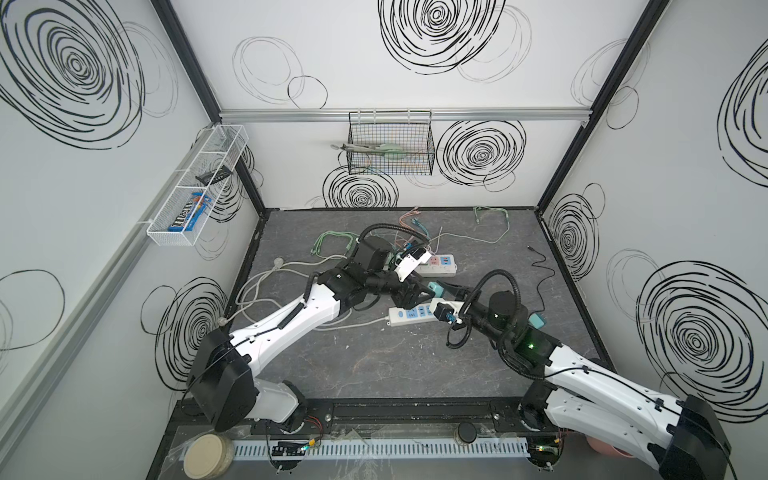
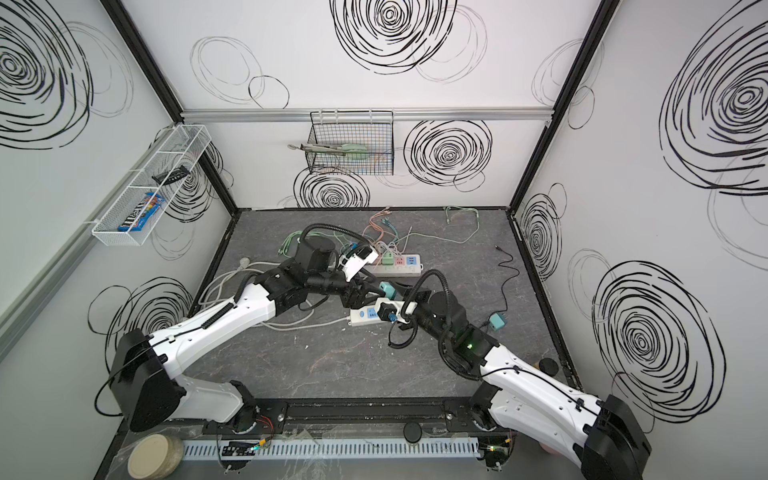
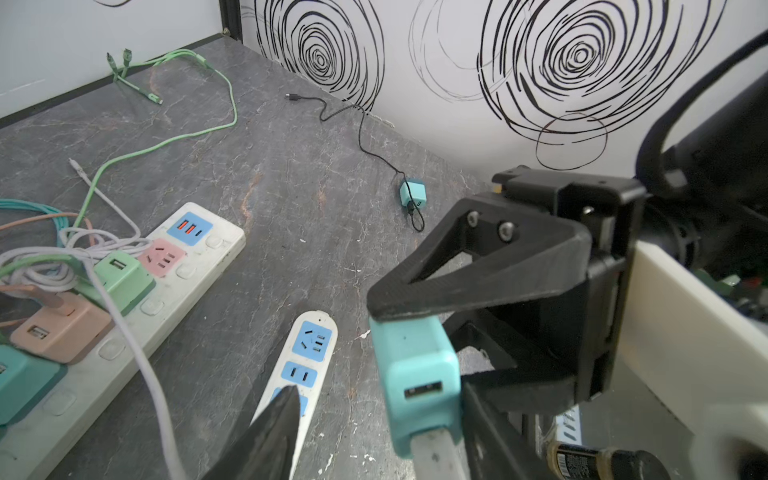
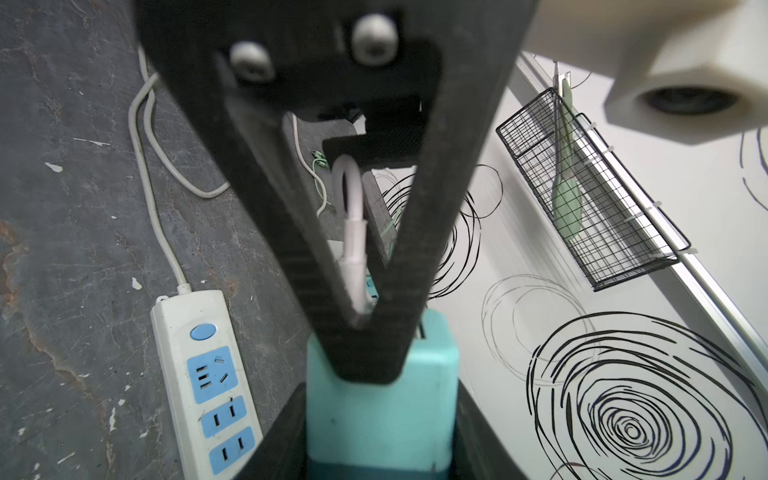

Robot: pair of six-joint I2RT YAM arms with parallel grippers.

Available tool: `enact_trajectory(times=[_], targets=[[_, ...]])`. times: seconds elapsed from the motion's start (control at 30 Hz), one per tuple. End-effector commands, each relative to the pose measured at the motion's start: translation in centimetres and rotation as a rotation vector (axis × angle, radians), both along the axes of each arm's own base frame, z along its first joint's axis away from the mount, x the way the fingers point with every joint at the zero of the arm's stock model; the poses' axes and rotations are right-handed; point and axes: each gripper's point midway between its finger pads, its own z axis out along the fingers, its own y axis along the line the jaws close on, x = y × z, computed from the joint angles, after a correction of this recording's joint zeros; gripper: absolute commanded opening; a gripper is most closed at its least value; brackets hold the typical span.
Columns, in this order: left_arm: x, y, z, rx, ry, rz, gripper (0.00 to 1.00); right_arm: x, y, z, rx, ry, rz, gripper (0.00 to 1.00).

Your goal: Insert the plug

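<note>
Two power strips lay on the grey counter (image 1: 374, 374): a long strip (image 1: 438, 270) toward the back, loaded with green and pink adapters and a tangle of cables (image 3: 83, 249), and a small white strip (image 1: 409, 314) with blue sockets nearer the middle. A second teal charger (image 1: 537, 322) lay well apart to the right. A green cable (image 3: 232, 104) trailed by the back wall, where a wire basket (image 1: 390, 145) hung. In both top views the right arm (image 1: 503, 316) covered the small white strip's right end. In the left wrist view one finger of the left tool partly hid that strip's nearer sockets.

The teal plug (image 1: 434, 287) was raised off the counter between the two tools, near the small white strip but not touching it. The right tool (image 4: 374, 415) was clamped on it, one finger above and one below. The left tool (image 3: 376, 395) stood partly spread, with a finger on either side of the plug. One finger was clearly apart from it; whether the other touched I could not tell. The plug's long axis ran roughly level, in line with the right tool's fingers, with its USB port end facing the left tool. Its prongs could not be made out.
</note>
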Motion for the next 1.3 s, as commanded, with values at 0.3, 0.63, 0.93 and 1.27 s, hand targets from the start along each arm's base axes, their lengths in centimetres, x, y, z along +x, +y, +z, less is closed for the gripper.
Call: enact_trajectory(times=[0.3, 0.63, 0.93, 1.27], targets=[[0.2, -1.6, -0.6, -0.028, 0.058, -0.025, 0.34, 0.4, 1.2, 2.0, 0.073, -0.044, 0.001, 0.12], [2.4, -0.4, 1.2, -0.128, 0.051, 0.096, 0.00, 0.6, 1.6, 1.6, 0.165, 0.188, -0.025, 0.59], [4.8, 2.2, 3.1, -0.209, 0.047, 0.219, 0.00, 4.4, -2.2, 3.3, 0.484, 0.410, -0.191, 0.97], [4.2, 1.6, 5.5, -0.259, 0.032, 0.185, 0.00, 12.4, -10.1, -2.5, 0.912, 0.970, -0.668, 0.97]])
